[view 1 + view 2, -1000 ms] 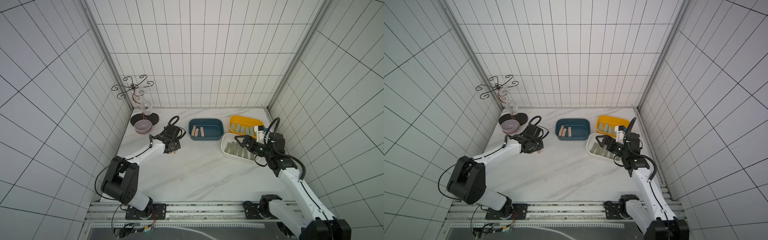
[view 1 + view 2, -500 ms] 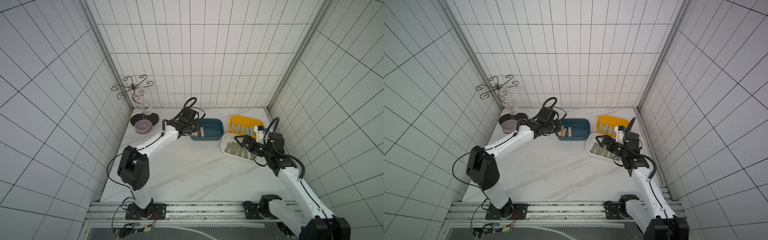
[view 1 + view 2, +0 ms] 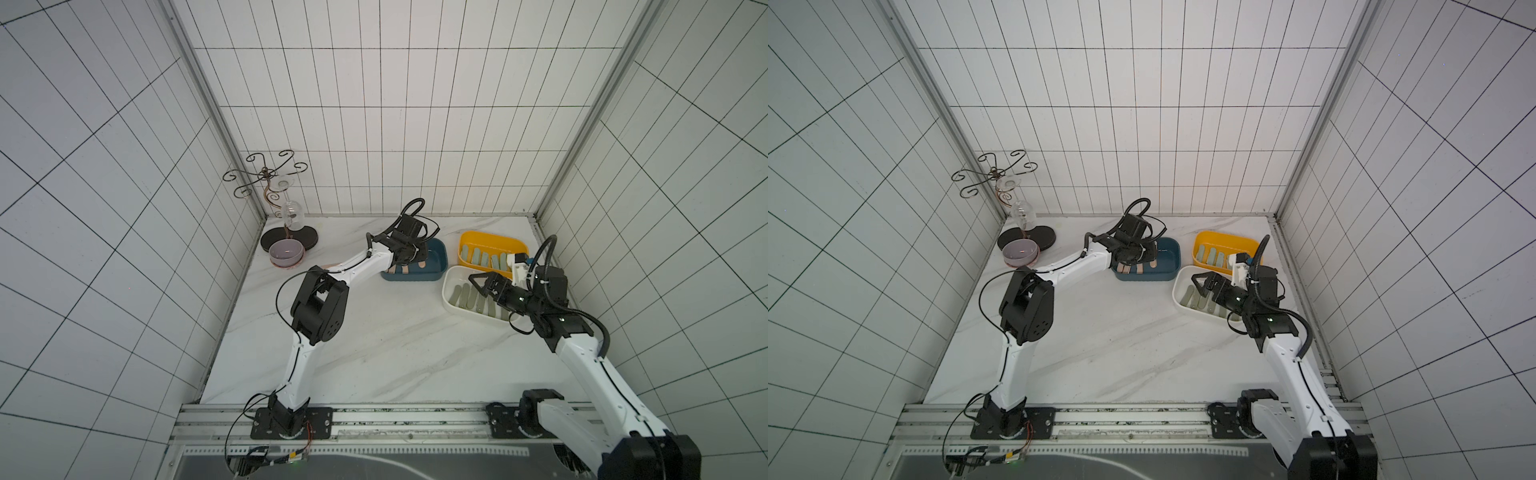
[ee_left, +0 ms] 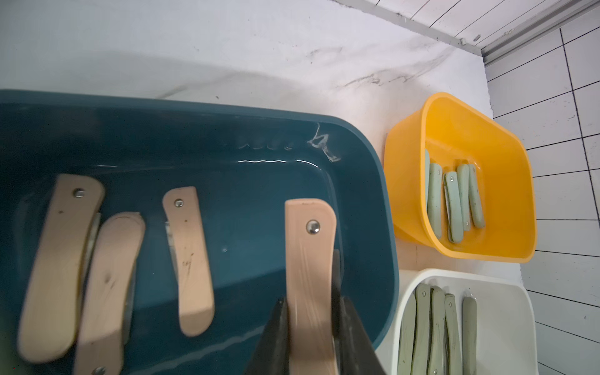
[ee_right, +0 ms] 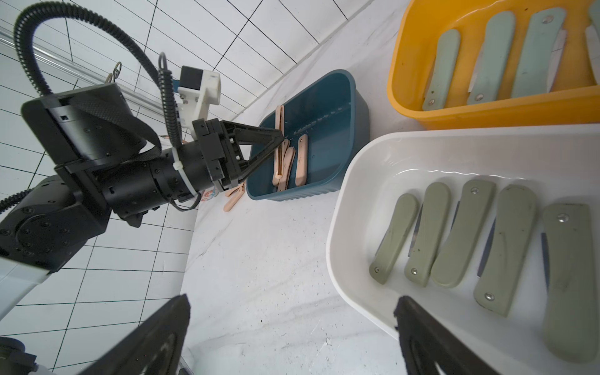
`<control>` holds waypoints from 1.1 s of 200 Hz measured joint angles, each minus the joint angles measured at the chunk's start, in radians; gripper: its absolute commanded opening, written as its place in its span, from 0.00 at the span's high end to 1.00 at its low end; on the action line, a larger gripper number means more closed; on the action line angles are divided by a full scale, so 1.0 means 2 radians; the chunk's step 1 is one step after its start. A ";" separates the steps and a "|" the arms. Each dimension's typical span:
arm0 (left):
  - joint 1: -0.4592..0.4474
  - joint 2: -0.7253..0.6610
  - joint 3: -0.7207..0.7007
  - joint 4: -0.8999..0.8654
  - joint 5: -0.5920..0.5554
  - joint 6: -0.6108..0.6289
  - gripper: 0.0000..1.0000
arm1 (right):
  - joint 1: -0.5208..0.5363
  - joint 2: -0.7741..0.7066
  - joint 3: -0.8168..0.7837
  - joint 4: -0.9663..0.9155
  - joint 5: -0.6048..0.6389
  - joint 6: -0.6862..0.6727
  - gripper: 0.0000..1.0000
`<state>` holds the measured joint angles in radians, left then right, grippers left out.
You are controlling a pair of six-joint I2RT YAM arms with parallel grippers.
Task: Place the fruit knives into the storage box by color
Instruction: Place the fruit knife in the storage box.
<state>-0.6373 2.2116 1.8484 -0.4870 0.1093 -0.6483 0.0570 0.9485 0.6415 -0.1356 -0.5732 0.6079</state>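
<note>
ROBOT ARMS SORT FRUIT KNIVES: Two white arms rise from the rail at the bottom of the frame over a marble table [image 3: 395,353]. At mid right, the right gripper [image 5: 291,300] hangs with its fingers spread wide above a white box [image 3: 446,286], where olive grey-green knives [image 5: 454,233] lie side by side; five show in the right wrist view. Further back, at centre frame, the left gripper [image 4: 311,305] is poised over a blue box [image 3: 415,275], its fingers pinching one end of a peach-pink knife [image 4: 310,259] whose riveted end sticks out past the fingertips. Three more peach-pink knives [image 4: 191,259] lie flat on the blue box's floor. Just left of that box, a few loose peach-pink knives [image 5: 232,199] rest on the marble, largely hidden by the left arm in both top views. Right of the blue box and behind the white one, a yellow box [image 3: 486,241] holds pale mint knives [image 4: 454,204]. At far left, by the tiled wall, a lilac bowl [image 3: 284,253] sits before a wire stand [image 3: 268,187] from which a glass [image 3: 292,212] hangs upside down.
</note>
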 measured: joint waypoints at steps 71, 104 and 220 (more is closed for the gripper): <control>-0.003 0.086 0.062 0.039 0.049 -0.021 0.79 | 0.000 -0.003 0.000 -0.032 0.008 -0.014 0.00; -0.005 0.105 0.080 0.051 0.060 -0.030 0.78 | 0.000 -0.006 0.000 -0.042 0.010 -0.019 0.00; -0.005 0.142 0.095 0.066 0.070 -0.056 0.61 | 0.000 -0.011 0.001 -0.060 0.015 -0.027 0.00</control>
<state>-0.6472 2.4958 2.0384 -0.3557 0.2485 -0.7609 0.0570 0.9272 0.6437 -0.2554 -0.5434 0.5541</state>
